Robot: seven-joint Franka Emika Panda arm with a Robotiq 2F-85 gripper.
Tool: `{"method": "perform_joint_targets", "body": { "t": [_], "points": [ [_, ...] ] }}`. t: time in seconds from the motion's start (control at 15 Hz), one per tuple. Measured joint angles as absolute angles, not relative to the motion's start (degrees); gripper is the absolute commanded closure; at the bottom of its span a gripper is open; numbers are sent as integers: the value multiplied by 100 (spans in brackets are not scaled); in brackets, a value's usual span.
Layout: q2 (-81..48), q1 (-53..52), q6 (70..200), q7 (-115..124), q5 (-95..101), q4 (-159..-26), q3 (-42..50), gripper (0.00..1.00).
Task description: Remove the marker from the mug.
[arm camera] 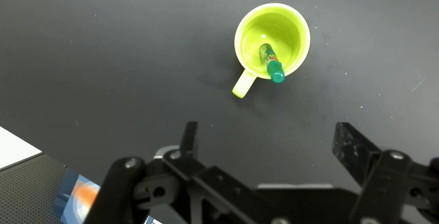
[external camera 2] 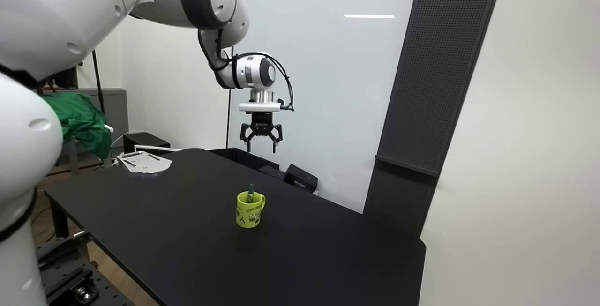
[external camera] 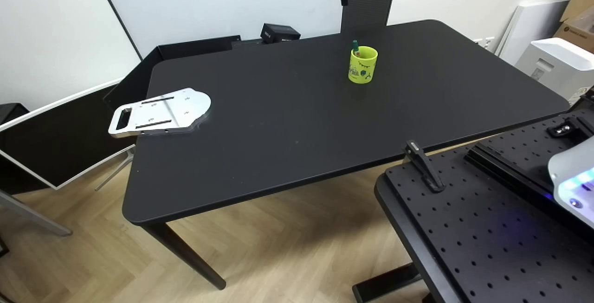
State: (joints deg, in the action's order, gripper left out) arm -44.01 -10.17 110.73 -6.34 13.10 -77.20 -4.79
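- Wrist view: the jaws stand widely parted, at 9 and 3 o'clock, grasping nothing. At 12 o'clock from their gap the marker (arm camera: 271, 60) leans inside the mug (arm camera: 286, 33), its long axis running from 11 o'clock, the lower end, to 5 o'clock, where the green cap (arm camera: 275, 72) sticks out towards them. The coming move, I judge, is a shift towards 12 o'clock, then down; the handle (arm camera: 244, 84), at 7 o'clock on the mug, may crowd one jaw. The marker's label (arm camera: 272, 58) shows red; any words are too small to read.
- In an exterior view, the only arm (external camera 2: 164, 1) holds the jaws above the surface (external camera 2: 187, 240), the mug near 6 o'clock from them. Pale print on a black box (external camera 2: 301, 178), at 2 o'clock from the mug, is illegible.
- In an exterior view, the top edge crops the jaws, at 12 o'clock from the mug, whose dark drawings (external camera: 363, 73) give no readable word.
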Motion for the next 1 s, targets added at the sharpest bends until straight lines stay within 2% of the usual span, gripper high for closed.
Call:
{"method": "perform_joint_targets", "body": {
  "t": [1.0],
  "points": [
    [-5143,-1174,10492,-1327,1234,-7161,-549,0]
  ]
}}
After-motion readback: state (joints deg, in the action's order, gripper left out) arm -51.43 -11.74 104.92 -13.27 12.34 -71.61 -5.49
